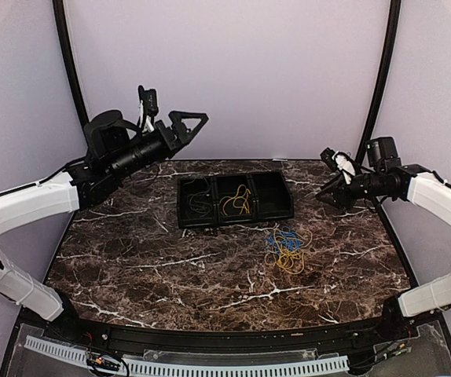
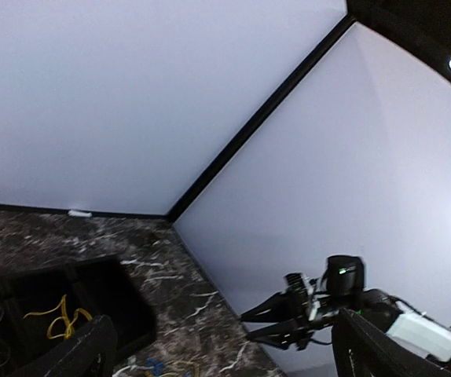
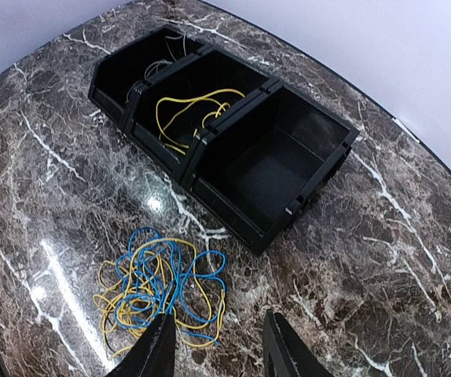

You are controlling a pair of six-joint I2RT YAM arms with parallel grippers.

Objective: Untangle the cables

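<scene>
Marble surface (image 1: 131, 259): left hand (image 1: 192, 129) n right hand (image 3: 219, 349) both open; we'd pinch just one outer loop of the cables (image 3: 159, 287) imo.

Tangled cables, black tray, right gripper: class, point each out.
tangled cables (image 3: 159, 287), right wrist view, bundle's middle.
black tray (image 3: 269, 161), right wrist view, empty compartment's bare floor.
right gripper (image 3: 218, 318), right wrist view, midway between fingertips.

A black three-compartment tray (image 1: 273, 196) lies toward twelve o'clock on the dark, white-veined marble table (image 1: 131, 259), with a white slotted strip (image 1: 210, 366) along the six o'clock edge.
</scene>
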